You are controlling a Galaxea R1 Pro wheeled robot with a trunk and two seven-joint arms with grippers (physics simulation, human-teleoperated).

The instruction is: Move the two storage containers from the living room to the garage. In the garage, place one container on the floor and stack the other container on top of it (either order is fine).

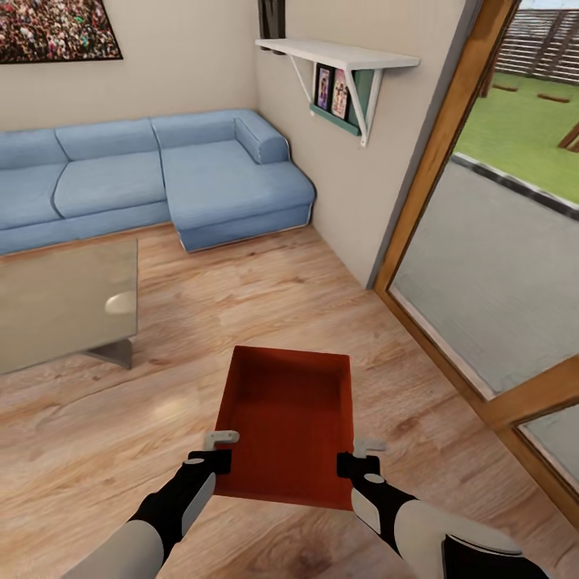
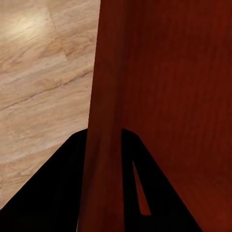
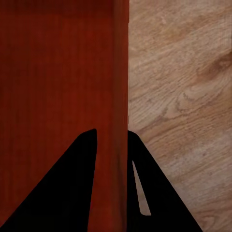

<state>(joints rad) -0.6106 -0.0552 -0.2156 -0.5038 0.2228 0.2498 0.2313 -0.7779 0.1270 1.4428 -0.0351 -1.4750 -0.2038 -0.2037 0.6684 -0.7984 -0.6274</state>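
Currently in the living room: orange-red storage container (image 1: 286,418) held level above the light wood-plank floor (image 1: 96,450), open top up, between both arms. Left gripper (image 1: 219,450) clamped on the container's left side wall near the close end; in the left wrist view, dark fingers (image 2: 63,193) straddling that thin wall (image 2: 104,121), one inside, one outside. Right gripper (image 1: 360,457) clamped likewise on the right side wall; right wrist view shows fingers (image 3: 159,193) either side of the wall (image 3: 121,96), ribbed container bottom (image 3: 53,72) on one side, plank floor (image 3: 183,87) on the other. Blue sofa (image 1: 153,177) against the far beige wall, glass table (image 1: 56,305) ahead-left, white wall shelf (image 1: 338,60) with small pictures below it, wood-framed glass door (image 1: 450,161) at right with lawn beyond.
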